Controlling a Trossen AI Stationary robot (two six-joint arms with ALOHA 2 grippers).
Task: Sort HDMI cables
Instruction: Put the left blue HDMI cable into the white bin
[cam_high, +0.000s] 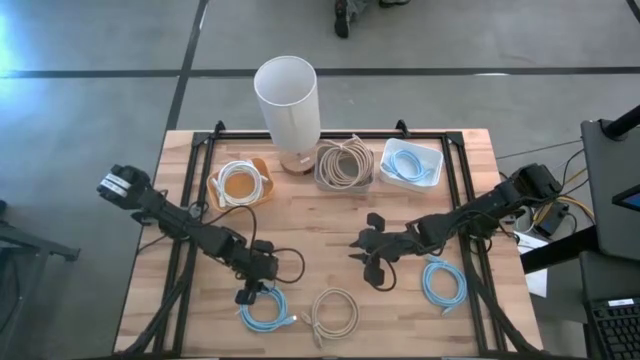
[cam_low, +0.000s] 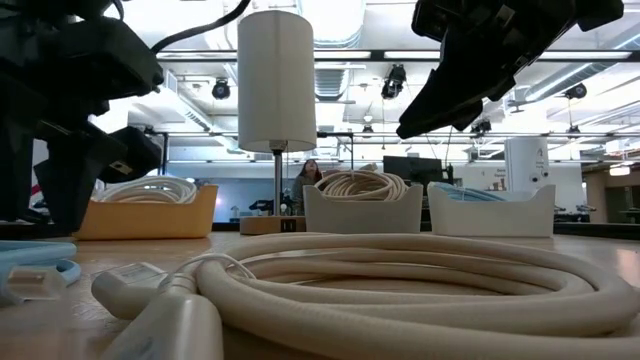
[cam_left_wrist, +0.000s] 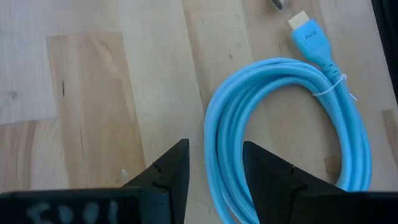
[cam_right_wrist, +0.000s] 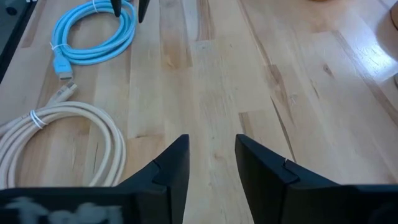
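Fingers (cam_left_wrist: 171, 174) of the left gripper (cam_left_wrist: 214, 171) stand narrowly parted over a blue cable (cam_left_wrist: 280, 124). Right gripper (cam_high: 372, 262), empty, is narrowly open above bare wood. Trays hold white (cam_high: 240, 182), beige (cam_high: 345, 163) and blue (cam_high: 408, 163) cables.

Two matte-black jointed arms, each ending in a two-fingered black tool (cam_high: 247, 296) (cam_high: 372, 262) with angular wedge-shaped fingers (cam_left_wrist: 171, 174).

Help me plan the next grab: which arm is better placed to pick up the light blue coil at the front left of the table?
Left. The left gripper hangs open right at that blue coil, fingers straddling its edge. The right gripper is mid-table, farther off.
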